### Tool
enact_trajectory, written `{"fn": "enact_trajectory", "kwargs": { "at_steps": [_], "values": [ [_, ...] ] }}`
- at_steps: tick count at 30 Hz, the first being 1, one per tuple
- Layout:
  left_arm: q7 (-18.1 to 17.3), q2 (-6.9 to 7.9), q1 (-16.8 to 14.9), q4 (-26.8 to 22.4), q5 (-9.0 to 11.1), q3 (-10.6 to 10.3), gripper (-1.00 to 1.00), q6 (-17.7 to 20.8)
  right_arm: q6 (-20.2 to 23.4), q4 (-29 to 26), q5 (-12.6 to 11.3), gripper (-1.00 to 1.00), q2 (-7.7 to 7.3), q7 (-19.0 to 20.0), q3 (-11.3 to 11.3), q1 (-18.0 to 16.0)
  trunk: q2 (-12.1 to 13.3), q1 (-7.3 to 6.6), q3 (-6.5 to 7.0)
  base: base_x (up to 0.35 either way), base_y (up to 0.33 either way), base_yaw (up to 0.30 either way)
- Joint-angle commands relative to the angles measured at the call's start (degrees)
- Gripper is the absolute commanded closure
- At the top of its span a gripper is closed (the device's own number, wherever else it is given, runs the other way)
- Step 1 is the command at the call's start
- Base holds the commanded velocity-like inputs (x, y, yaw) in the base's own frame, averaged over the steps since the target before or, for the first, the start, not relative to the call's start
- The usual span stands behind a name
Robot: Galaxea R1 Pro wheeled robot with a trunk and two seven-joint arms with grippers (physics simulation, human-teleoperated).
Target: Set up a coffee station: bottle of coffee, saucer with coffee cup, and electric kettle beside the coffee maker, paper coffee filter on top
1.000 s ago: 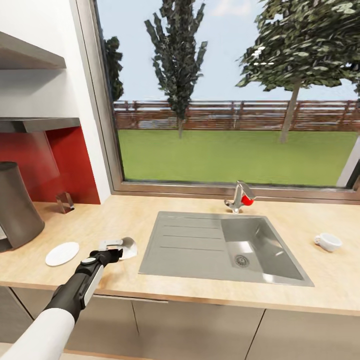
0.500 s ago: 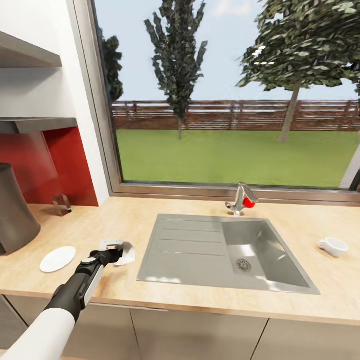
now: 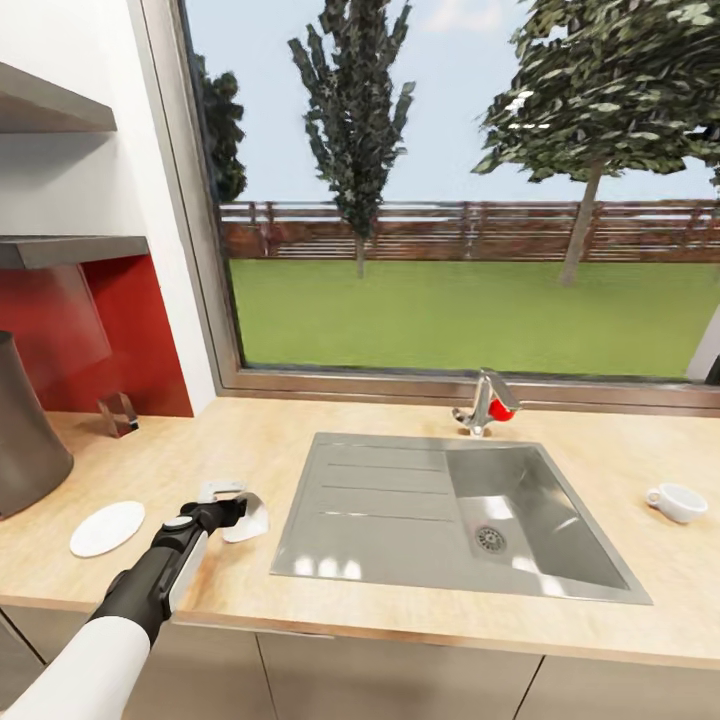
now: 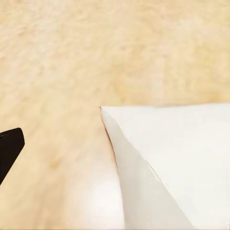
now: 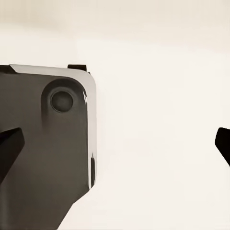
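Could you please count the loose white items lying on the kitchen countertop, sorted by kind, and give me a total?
Saucer: 1
Paper coffee filter, at the left gripper: 1
Coffee cup, right of the sink: 1
Total: 3 white items on the kitchen countertop

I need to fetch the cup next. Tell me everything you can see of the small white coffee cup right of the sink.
The small plain white coffee cup stands upright on the light-wood countertop, to the right of the grey steel sink and apart from it. Its opening faces up and its little handle points left, toward the sink. It looks glossy, like ceramic. Nothing touches it but the counter; no saucer lies under it.
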Motion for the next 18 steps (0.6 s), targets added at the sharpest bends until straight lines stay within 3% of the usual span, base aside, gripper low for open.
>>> {"fn": "enact_trajectory", "kwargs": {
  "at_steps": [1,14,15,18],
  "values": [
    [0.2,0.01,0.0,0.1,0.3,0.0,-1.0,0.3,-0.1,0.0,0.0,-1.0,-0.01,0.0,0.0,0.0,-0.1,0.04,-0.12,0.057,0.0,0.0],
    [0.1,0.17,0.0,0.6,0.1,0.0,-1.0,0.3,-0.1,0.0,0.0,-1.0,-0.01,0.0,0.0,0.0,-0.1,0.04,-0.12,0.011,0.0,0.0],
    [0.1,0.16,0.0,0.6,0.0,0.0,1.0,0.3,-0.1,0.0,0.0,-1.0,-0.01,0.0,0.0,0.0,-0.1,0.04,-0.12,0.0,0.0,0.0],
    [0.1,0.11,0.1,0.6,-0.1,0.0,1.0,0.3,-0.1,0.0,0.0,-1.0,-0.01,0.0,0.0,-0.1,-0.1,0.04,-0.12,0.0,0.0,0.0]
  ]
}}
